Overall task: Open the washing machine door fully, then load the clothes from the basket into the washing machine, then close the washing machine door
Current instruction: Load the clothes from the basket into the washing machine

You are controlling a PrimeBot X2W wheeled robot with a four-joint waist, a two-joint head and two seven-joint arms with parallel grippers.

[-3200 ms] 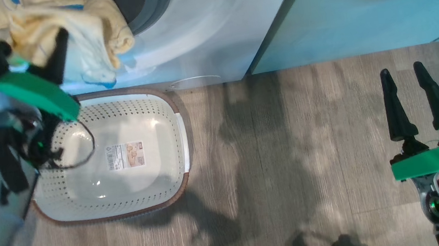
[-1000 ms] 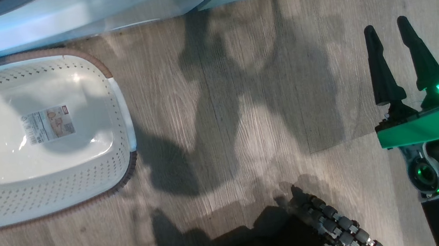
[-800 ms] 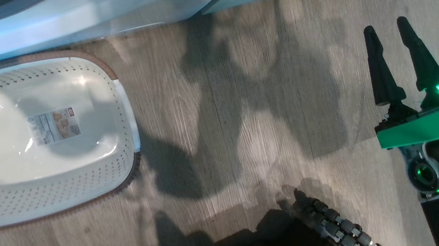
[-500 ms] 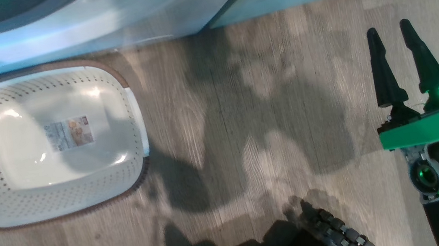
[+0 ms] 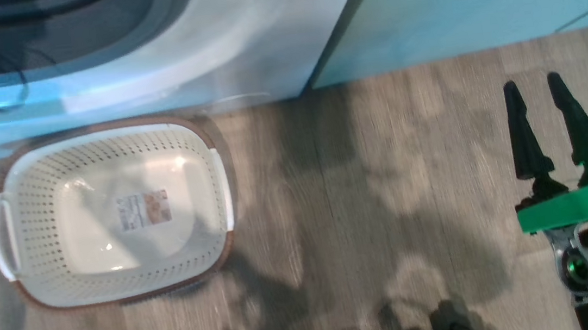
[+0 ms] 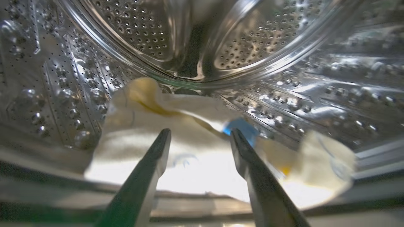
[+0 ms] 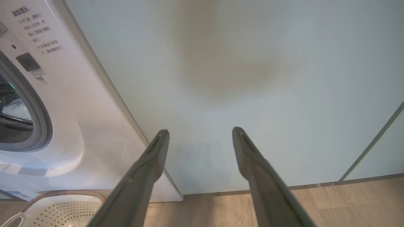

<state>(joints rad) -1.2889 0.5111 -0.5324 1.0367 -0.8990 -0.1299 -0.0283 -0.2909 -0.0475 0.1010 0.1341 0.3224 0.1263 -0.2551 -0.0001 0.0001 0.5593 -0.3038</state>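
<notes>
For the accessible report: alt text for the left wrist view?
Pale yellow clothes with a bright blue piece lie at the bottom of the perforated steel drum. The left gripper points at them, its jaws apart, holding nothing.

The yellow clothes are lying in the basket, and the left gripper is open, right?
No. The clothes lie in the steel drum, as the left wrist view shows; the basket holds just its paper label. The left gripper is open, yes.
</notes>
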